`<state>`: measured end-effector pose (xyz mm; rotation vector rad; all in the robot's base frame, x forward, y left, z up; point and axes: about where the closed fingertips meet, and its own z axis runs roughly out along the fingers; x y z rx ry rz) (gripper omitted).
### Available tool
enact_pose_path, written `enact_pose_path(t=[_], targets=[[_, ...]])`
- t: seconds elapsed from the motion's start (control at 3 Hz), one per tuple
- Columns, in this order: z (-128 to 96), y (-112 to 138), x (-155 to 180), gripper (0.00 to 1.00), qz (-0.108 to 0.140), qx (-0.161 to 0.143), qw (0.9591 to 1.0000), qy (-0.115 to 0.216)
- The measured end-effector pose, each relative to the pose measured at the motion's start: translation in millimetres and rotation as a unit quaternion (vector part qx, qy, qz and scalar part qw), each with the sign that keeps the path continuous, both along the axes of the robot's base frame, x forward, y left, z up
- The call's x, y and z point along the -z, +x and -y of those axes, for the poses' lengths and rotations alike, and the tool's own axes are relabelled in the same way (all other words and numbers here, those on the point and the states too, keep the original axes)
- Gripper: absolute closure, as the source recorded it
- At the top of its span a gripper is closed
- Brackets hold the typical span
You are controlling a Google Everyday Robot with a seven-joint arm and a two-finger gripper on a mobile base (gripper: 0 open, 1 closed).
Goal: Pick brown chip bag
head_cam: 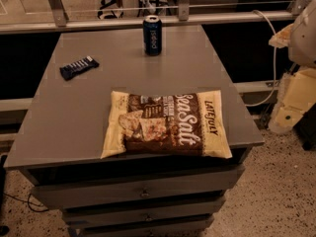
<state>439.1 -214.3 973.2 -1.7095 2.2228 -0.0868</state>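
Brown chip bag (pixel 168 125) lies flat, long axis left-to-right; end effector (pixel 292 105) hangs right of the table (pixel 69 127), its state unclear.

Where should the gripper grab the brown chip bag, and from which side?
Pinch the brown chip bag at its cream right end, coming from above. It lies flat on the table, and that end is nearest the gripper, which hangs beside the table's right side.

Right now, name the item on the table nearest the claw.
The brown chip bag, the large Sea Salt one at the front edge. The can and the dark candy bar sit farther back; the claw hangs beyond the table's right side.
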Motion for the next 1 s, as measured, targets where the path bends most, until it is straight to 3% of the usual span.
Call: enact_pose_path(t=[0.33,0.67,1.0], targets=[[-28,5,37,0.0,-0.024,-0.006,0.9982,0.054],[-83,9,86,0.0,-0.065,-0.028,0.9889,0.13],[-130,11,126,0.0,-0.086,-0.049,0.9775,0.187]])
